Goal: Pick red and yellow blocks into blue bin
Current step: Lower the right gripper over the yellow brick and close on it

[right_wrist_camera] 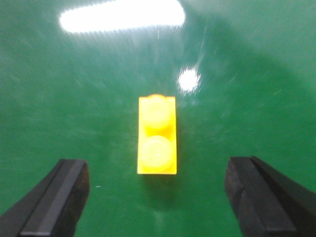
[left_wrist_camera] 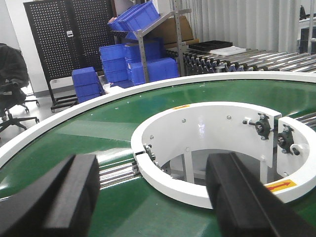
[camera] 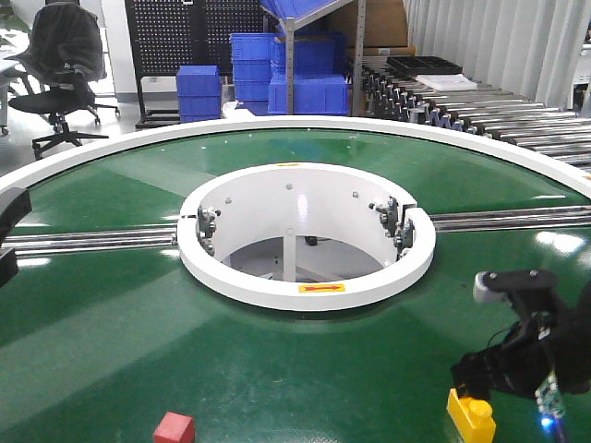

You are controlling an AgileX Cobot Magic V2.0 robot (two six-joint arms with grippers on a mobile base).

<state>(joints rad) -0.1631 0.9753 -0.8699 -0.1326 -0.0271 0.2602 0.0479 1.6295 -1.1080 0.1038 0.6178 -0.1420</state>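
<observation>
- Right gripper (camera: 476, 374), front-facing view: one black pincer hangs low at the lower right, just above and behind one yellow brick (camera: 471, 415). From this angle it cannot be told how far the pincer is spread or whether it touches the brick.
- Front-facing view, blocks: one red cube (camera: 174, 429), plain-faced, rests on the green table (camera: 111, 323) at the bottom edge. It is well apart from the yellow brick, which sits on the same surface to its right.
- Front-facing view, surroundings: one white ring (camera: 305, 286) stands at the table's centre. Several blue crates (camera: 305, 92) are stacked beyond the table. One black office chair (camera: 60, 65) is at upper left and one roller conveyor (camera: 517, 111) at upper right.
- Left wrist view: the left gripper (left_wrist_camera: 153, 170) is spread wide, its two black fingers (left_wrist_camera: 69, 197) far apart with nothing between them. It sits above the green table and faces the white ring, with the blue crates behind.
- Right wrist view: the right gripper is spread wide and grips nothing, with one finger in each lower corner.
- Right wrist view, brick: the yellow brick lies flat on the green surface between the fingers and touches neither. It is one bright yellow rectangle, its long axis running away from the camera. Two round studs (right_wrist_camera: 157, 116) stand in a row on top. The brick's outline is slightly blurred.
</observation>
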